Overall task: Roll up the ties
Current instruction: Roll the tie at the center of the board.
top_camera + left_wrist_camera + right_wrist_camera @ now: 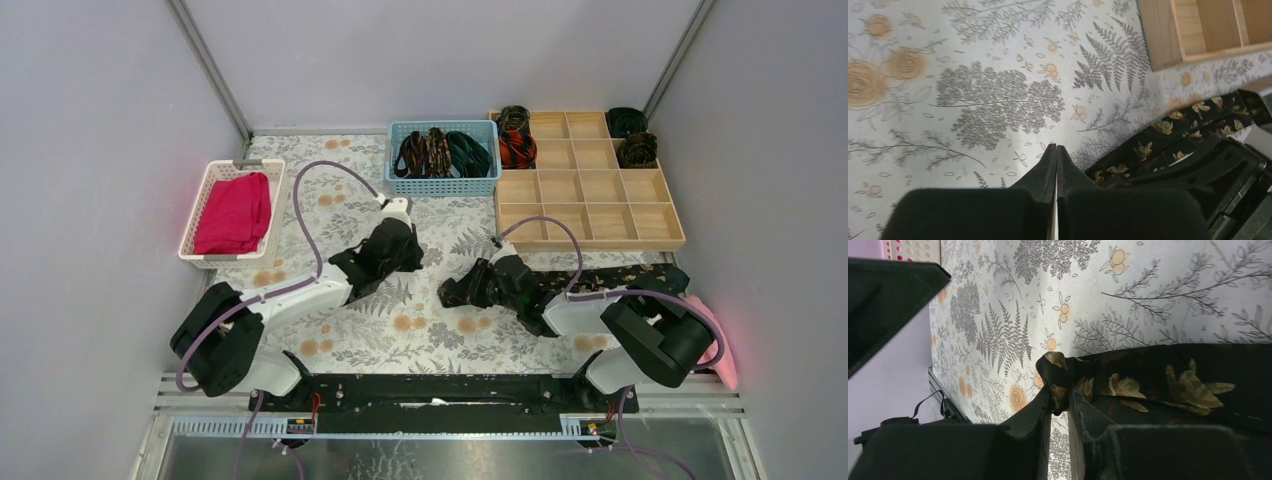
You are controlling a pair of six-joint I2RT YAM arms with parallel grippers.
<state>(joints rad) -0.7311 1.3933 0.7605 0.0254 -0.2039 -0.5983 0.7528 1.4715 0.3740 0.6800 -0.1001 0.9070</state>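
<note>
Tbl covered w/ fern-and-flower print cloth [400,330], matte grey walls [100,150] on 3 sides. Black tie [645,274] w/ gold leaf print lies flat on the cloth, right of centre, just near of the wooden grid tray [590,242]. It's a thin soft strip, long axis left–right. Its left end is bunched into a small fold, pinched btwn R gripper [1059,392] fingers. L gripper [1056,148] closed, empty, over bare cloth left of that end. Coiled ties [517,150] sit in the tray's far cells. Loose ties [440,152] in blue plastic lattice basket [442,186], far centre.

Tie [625,277] lies before tray [590,243]; basket [443,185] left of tray.
</note>
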